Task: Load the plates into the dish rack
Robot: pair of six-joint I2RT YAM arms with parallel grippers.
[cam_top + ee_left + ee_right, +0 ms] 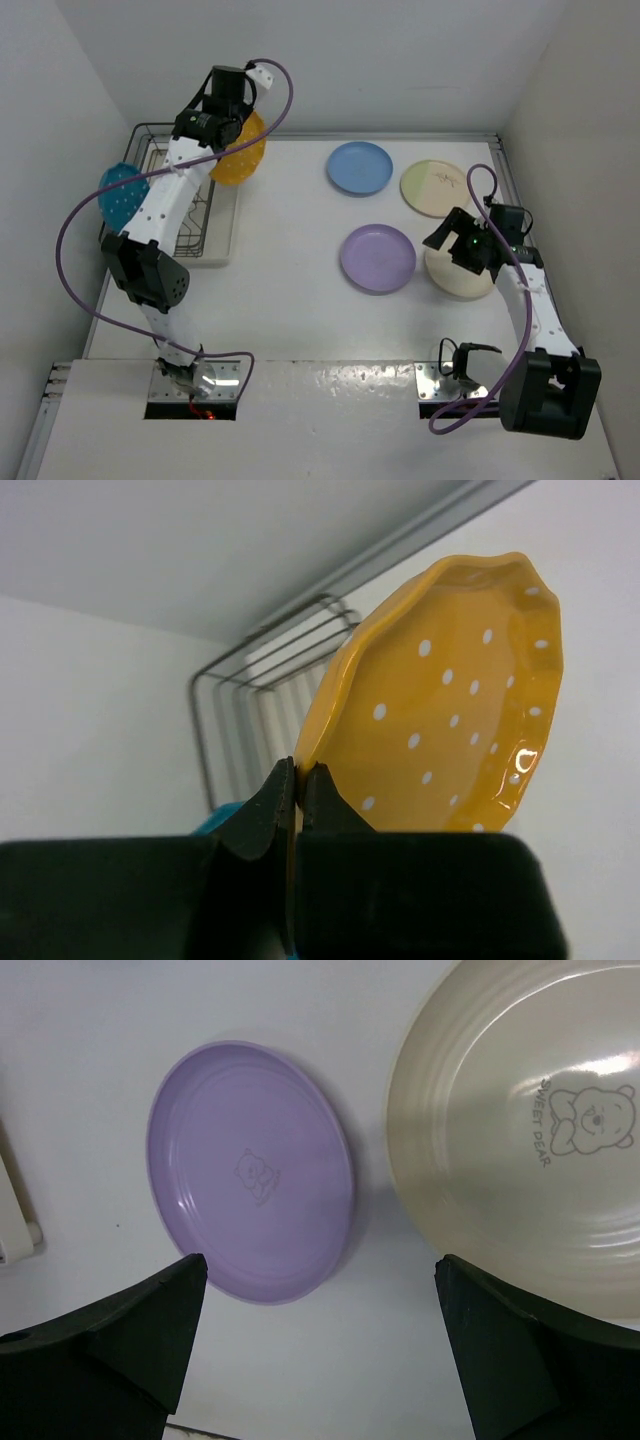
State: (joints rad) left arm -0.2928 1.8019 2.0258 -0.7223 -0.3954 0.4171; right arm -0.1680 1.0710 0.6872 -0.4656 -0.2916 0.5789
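My left gripper is shut on the rim of the orange dotted scalloped plate and holds it on edge above the far end of the dish rack. In the left wrist view the gripper pinches the plate with the rack wires behind. The teal dotted plate stands in the rack. The light blue, cream-and-pale-green, lavender and plain cream plates lie flat on the table. My right gripper is open above the gap between the lavender and cream plates.
The cream drip tray lies under the rack along the left wall. The back wall and a metal rail are close behind the rack. The right wall runs past the cream plates.
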